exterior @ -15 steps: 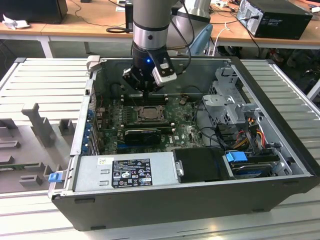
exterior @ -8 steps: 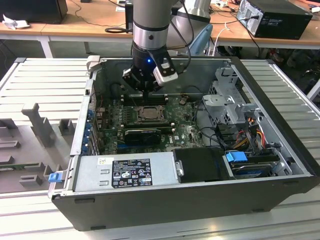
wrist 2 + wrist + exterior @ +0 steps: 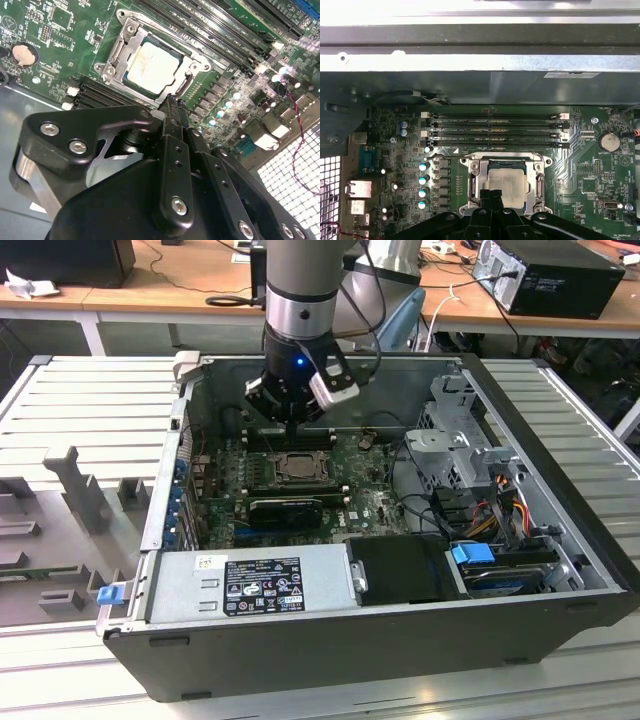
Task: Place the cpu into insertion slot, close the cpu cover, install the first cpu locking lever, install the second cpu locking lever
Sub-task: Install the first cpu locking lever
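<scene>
**Cpu seated in its slot, cover down, gripper at the socket's edge**

The gripper (image 3: 172, 102) has its two black fingers pressed together with nothing between them. The tips are close over one edge of the insertion slot (image 3: 504, 162); whether they touch it I cannot tell. The cpu (image 3: 151, 65) lies flat in the insertion slot, dull silver face up, just beside the fingertips. The cpu cover (image 3: 538, 186) is folded down around it, and the chip shows through its square cut-out. On the green board (image 3: 580, 165), four long memory slots (image 3: 495, 130) run just beside the insertion slot, on the side away from the fingertips. A coin battery (image 3: 608, 141) sits near one corner of the slot. In the exterior view a long black card (image 3: 285, 508) lies along the slot's opposite side, inside the open computer case (image 3: 350, 650).
</scene>
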